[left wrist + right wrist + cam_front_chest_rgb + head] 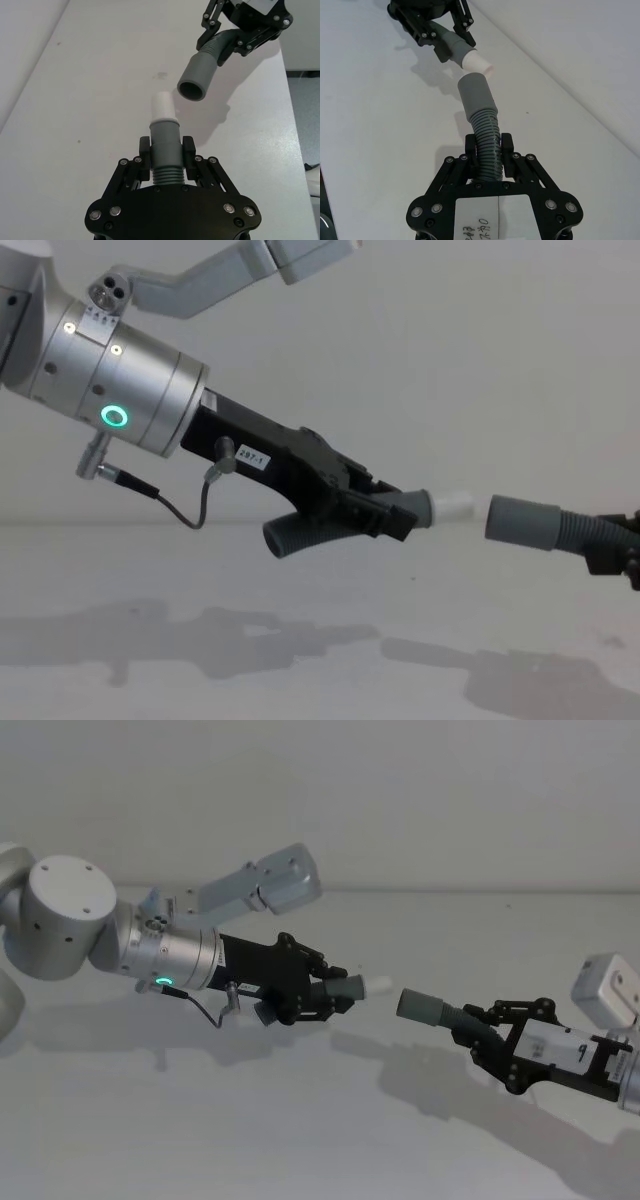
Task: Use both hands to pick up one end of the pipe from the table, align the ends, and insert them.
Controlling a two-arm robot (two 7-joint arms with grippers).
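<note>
While its label [253,457] reads 297-1, the left hand [330,993] clamps the white-spigot hose [360,987] above the table [300,1140]; the right hand [472,1028] grips the grey-sleeve hose [425,1006], ends facing, just apart.

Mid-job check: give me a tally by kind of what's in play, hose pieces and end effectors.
Hose pieces: 2, spigot piece and sleeve piece, both held, ends apart.
End effectors: 2, left end effector on the spigot piece, right end effector on the sleeve piece.
Total: 4.
</note>
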